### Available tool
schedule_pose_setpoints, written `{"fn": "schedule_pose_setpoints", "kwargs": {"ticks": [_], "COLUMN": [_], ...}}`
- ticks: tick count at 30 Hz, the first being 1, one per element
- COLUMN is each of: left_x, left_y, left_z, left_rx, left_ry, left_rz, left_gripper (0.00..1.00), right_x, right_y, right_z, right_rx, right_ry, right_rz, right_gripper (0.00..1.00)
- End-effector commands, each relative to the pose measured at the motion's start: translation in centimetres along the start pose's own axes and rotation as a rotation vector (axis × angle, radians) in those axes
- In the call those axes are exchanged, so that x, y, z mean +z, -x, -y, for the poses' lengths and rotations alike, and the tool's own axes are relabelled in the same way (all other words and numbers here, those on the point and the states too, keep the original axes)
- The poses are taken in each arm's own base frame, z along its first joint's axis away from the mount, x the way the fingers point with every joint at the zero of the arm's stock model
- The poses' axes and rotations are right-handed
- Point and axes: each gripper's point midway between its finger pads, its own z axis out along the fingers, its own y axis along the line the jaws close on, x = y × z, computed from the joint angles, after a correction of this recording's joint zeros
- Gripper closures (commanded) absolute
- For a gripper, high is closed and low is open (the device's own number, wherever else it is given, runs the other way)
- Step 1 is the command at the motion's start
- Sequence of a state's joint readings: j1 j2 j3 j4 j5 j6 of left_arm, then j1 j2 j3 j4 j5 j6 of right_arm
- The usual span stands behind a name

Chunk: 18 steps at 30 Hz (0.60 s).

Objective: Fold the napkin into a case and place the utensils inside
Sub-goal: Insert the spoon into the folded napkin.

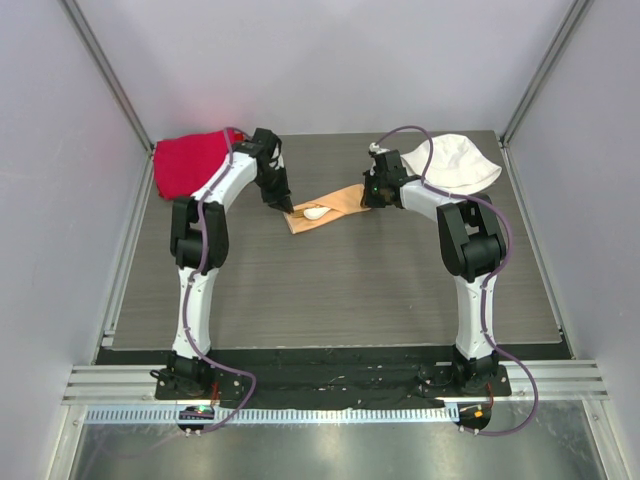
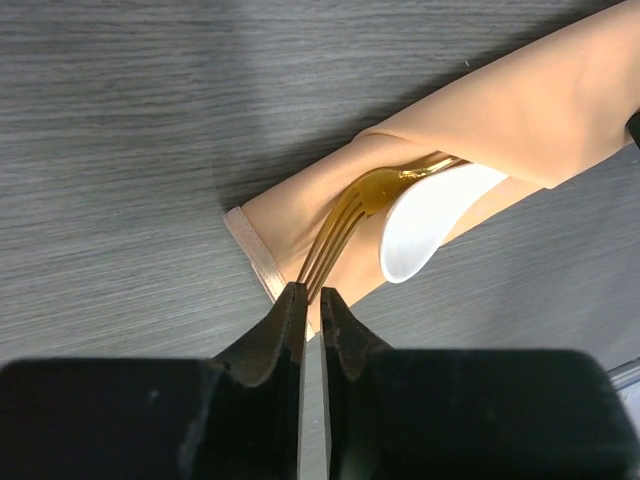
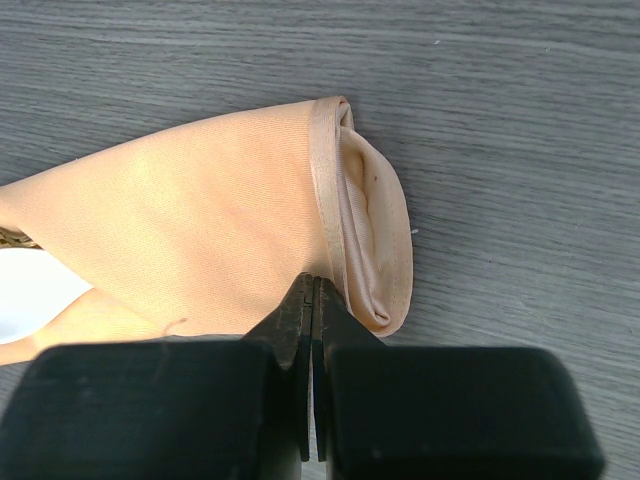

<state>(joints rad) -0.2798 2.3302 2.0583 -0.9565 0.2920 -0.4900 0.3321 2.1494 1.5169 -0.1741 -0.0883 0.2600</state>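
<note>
The peach-tan napkin lies folded into a narrow case in the middle of the table. From its left mouth stick out two utensils, a gold fork and a white spoon. The spoon also shows from above. My left gripper is at that mouth, its jaws nearly together with the fork's tine tips between them. My right gripper is shut, its tips pressing on the case's rolled right end. A bit of the spoon shows at the left edge of the right wrist view.
A thick red cloth lies at the back left, behind the left arm. A white cloth sits at the back right, behind the right arm. Grey walls close in the dark wood-grain table on three sides.
</note>
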Motion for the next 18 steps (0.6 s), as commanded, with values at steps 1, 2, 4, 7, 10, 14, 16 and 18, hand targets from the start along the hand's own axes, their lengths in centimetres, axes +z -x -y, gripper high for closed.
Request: {"fn": "schedule_pose_setpoints", "kwargs": {"ticks": [1,2,4,7,10,14,16,18], "left_x": [0.6,0.6,0.6,0.7,0.8,-1.5,-3.8,-7.0], "left_y": [1.0,1.1,1.3,1.6,2.0,2.9,3.2,3.6], "left_z": [0.4,0.6,0.7,1.1,1.2,0.4,0.2,0.6], "left_rx": [-0.002,-0.001,-0.002,-0.013,-0.021,0.002,0.013,0.024], "left_ry": [-0.034,-0.04,-0.044,-0.058,-0.052,0.021,0.047,0.053], "left_rz": [0.021,0.021,0.026,0.033,0.042,0.128,0.201,0.279], "left_gripper": [0.89,0.92,0.94,0.95,0.95,0.8,0.63,0.55], "right_x": [-0.5,-0.5,-0.5,-0.4,-0.4,-1.1,-1.7,-2.3], "right_y": [1.1,1.2,1.2,1.0,1.1,2.2,3.6,4.2], "right_z": [-0.5,-0.6,-0.5,-0.6,-0.8,-1.1,-1.6,-1.8], "right_rx": [-0.022,-0.024,-0.024,-0.023,-0.018,-0.014,-0.013,-0.011], "right_ry": [-0.003,-0.002,-0.003,-0.002,0.002,-0.002,0.001,-0.009], "right_rz": [0.021,0.024,0.022,0.017,0.019,0.047,0.073,0.069], "right_gripper": [0.99,0.99,0.99,0.99,0.99,0.99,0.99,0.99]}}
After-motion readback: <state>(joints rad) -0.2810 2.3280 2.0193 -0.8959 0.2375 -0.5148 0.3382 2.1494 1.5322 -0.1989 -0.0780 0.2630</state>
